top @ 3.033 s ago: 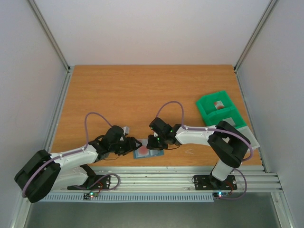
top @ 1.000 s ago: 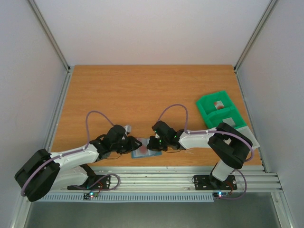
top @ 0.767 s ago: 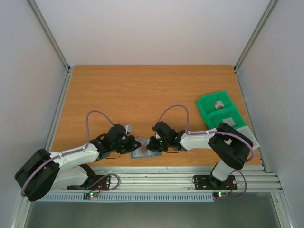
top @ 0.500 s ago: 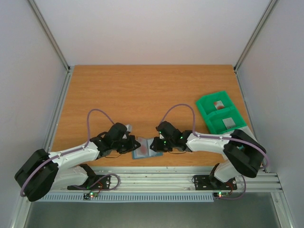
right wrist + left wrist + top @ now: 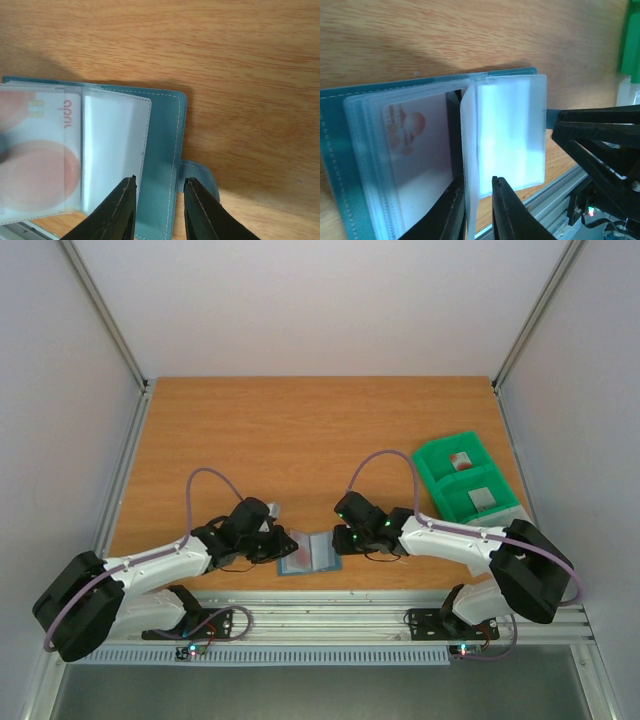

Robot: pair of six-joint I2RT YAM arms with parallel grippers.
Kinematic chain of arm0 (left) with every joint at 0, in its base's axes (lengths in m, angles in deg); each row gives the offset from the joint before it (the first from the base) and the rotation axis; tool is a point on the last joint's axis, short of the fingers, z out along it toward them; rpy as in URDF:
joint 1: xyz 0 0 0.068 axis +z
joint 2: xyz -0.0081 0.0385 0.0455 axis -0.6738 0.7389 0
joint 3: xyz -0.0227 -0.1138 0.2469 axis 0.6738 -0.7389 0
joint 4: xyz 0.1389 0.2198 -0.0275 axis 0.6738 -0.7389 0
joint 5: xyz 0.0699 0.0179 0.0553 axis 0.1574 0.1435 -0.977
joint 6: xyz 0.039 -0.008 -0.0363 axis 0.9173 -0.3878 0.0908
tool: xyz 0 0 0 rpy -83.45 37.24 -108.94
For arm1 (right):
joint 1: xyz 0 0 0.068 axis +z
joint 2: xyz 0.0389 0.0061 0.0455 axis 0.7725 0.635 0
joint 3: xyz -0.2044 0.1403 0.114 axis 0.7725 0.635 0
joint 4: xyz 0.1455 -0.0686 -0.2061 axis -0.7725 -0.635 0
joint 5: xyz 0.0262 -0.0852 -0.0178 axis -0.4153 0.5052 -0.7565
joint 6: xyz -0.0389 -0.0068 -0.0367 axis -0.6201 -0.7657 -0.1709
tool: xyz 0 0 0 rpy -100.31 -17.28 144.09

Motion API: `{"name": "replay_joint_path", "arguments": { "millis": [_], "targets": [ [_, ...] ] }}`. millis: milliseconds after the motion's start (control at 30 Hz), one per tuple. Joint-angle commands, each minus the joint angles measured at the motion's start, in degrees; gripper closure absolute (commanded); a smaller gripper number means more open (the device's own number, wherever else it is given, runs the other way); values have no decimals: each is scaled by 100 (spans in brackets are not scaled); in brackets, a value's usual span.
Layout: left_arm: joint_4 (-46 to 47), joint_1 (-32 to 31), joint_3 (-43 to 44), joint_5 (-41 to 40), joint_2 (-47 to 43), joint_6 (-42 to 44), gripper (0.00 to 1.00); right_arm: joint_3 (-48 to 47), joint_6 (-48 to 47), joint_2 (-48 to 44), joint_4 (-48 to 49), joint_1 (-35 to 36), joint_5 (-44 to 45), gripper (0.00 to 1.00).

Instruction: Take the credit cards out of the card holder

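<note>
The card holder point(image 5: 312, 554) lies spread open near the table's front edge, a teal cover point(image 5: 167, 160) with clear sleeves. A red-printed credit card point(image 5: 412, 145) sits in a left-hand sleeve and also shows in the right wrist view point(image 5: 35, 165). My left gripper point(image 5: 479, 181) is slightly open at the holder's fold. One clear sleeve point(image 5: 510, 130) stands on edge between its fingers, against the left finger, with a gap to the right one. My right gripper point(image 5: 160, 180) is open just above the holder's right edge, holding nothing. In the top view the grippers point(image 5: 285, 546) point(image 5: 343, 540) flank the holder.
A green two-compartment bin point(image 5: 440, 475) stands at the right, with a card point(image 5: 460, 460) in the far compartment and a grey one point(image 5: 482, 498) in the near one. The holder's clasp tab point(image 5: 200, 175) sticks out to the right. The metal rail point(image 5: 330, 615) runs just below the holder.
My right gripper has opened and drawn back to the right off the holder, its elbow swinging right. My left gripper shut at the holder's fold, then opened a little.
</note>
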Motion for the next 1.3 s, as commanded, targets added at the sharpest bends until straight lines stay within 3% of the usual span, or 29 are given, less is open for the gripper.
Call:
{"name": "replay_joint_path", "arguments": {
  "millis": [0, 533, 733, 933, 1267],
  "targets": [
    [447, -103, 245, 153, 164, 4, 83, 135, -105, 137, 169, -28, 153, 74],
    [1962, -524, 186, 244, 769, -485, 77, 528, 18, -308, 160, -24, 300, 81],
    [1858, -792, 348, 37, 849, -374, 72, 552, 26, -881, -206, -25, 549, 80],
    [1380, -793, 165, -439, 331, -391, 65, 449, 63, -1272, -442, -24, 415, 80],
    [448, -756, -27, -1030, -94, -180, 60, 84, 125, -876, 36, -24, -404, 83]
  ]
}}
